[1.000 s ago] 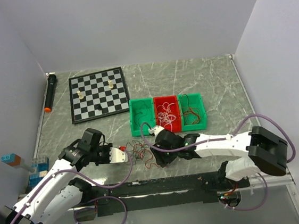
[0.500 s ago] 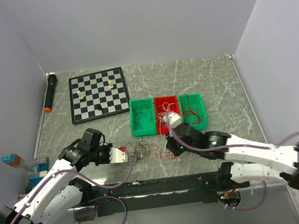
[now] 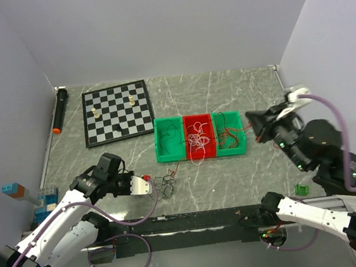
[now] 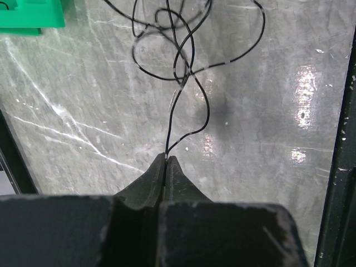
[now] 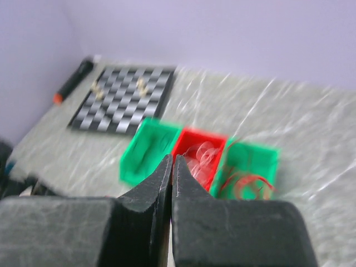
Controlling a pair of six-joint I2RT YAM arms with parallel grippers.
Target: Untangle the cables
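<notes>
A small tangle of thin dark cables lies on the table in front of three bins. My left gripper rests low beside it, shut on one dark strand that runs out of its tips. White cables fill the red bin, and a few hang over its front. Red cables lie in the right green bin. My right gripper is raised high to the right of the bins, shut, with a red strand between its fingers.
The left green bin holds dark strands. A chessboard with a few pieces lies at the back left, with a black marker beside it. Toy blocks stand at the left edge. A small green object sits near the right arm.
My right gripper shut over the tangle, then swung up and away to the right. The tangle on the table looks smaller and darker. The left arm stayed still.
</notes>
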